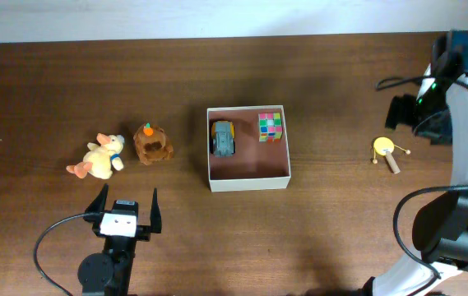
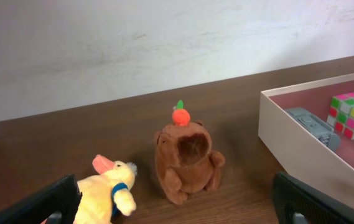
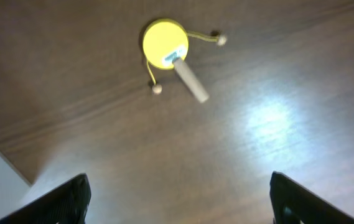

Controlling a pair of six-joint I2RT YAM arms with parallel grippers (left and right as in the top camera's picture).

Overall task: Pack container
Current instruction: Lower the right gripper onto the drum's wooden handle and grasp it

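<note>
The container is a cream-walled square box with a pinkish-brown inside, at the table's middle. It holds a grey toy car and a colourful puzzle cube. Left of it sit a brown plush with an orange top and a yellow duck plush. My left gripper is open and empty, in front of the two plushes, with the duck by its left finger. My right gripper is open and empty above the table near a yellow rattle drum.
The rattle drum lies right of the box on the dark wooden table. The box wall, the car and the cube show at the right of the left wrist view. A white wall runs along the back edge.
</note>
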